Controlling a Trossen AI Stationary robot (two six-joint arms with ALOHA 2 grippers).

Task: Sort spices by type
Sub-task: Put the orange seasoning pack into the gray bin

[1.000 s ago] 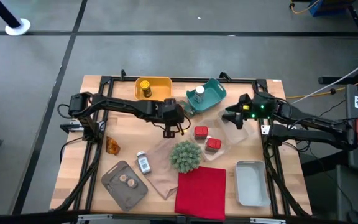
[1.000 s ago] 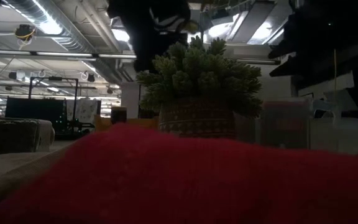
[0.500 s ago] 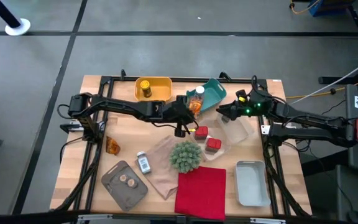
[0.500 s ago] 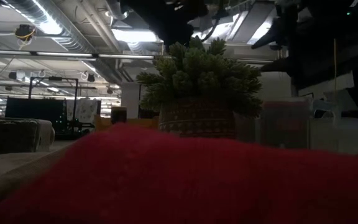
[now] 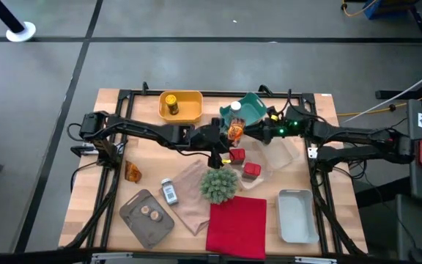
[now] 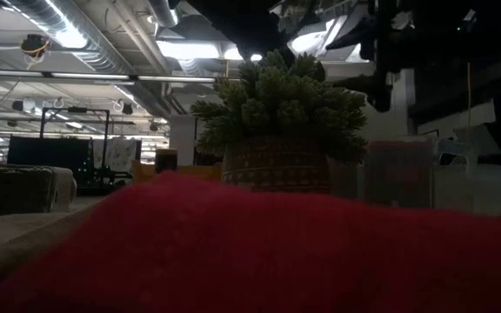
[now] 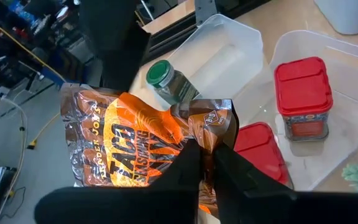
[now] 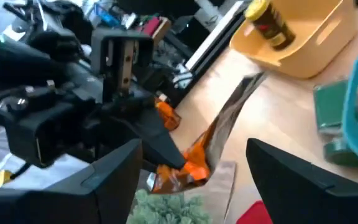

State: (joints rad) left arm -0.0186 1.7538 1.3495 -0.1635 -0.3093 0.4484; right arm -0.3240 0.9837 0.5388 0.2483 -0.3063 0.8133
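**Left arm carries foil packet toward right gripper at mid-table**

Movement since the earlier frames: the left gripper (image 5: 222, 139) has travelled from beside the red tins toward the teal bin, lifting an orange-brown foil packet (image 5: 234, 131) clear of the surface; the right gripper (image 5: 258, 132) has extended inward from the table's right edge to meet it.

Largest items first. The wooden table (image 5: 145, 158) carries a red cloth (image 5: 237, 225) at its near edge, with a beige cloth (image 5: 189, 194) beside it. A white tray (image 5: 297, 215) lies at near right and a grey tray (image 5: 134, 218) at near left, holding two tiny brown discs (image 5: 151, 213). A yellow bin (image 5: 189, 103) at the far side contains a yellow jar (image 5: 171, 105). The teal bin (image 5: 255, 106) holds a white-capped jar (image 5: 234, 110). The spiky plant ball (image 5: 219, 182) stands centrally.

Two red tins (image 7: 302, 99) sit in a clear tray (image 7: 347, 56); a green-capped jar (image 7: 168, 81) stands nearby. A white-capped clear jar (image 5: 168, 192) lies on the beige cloth. A second foil packet (image 5: 131, 171) lies near the left edge.

Gripper condition: the left fingers (image 7: 188, 171) are pinched tight on the packet's lower edge. The right gripper's fingers are spread wide, holding nothing, with the packet (image 8: 213, 140) hanging just ahead of them.
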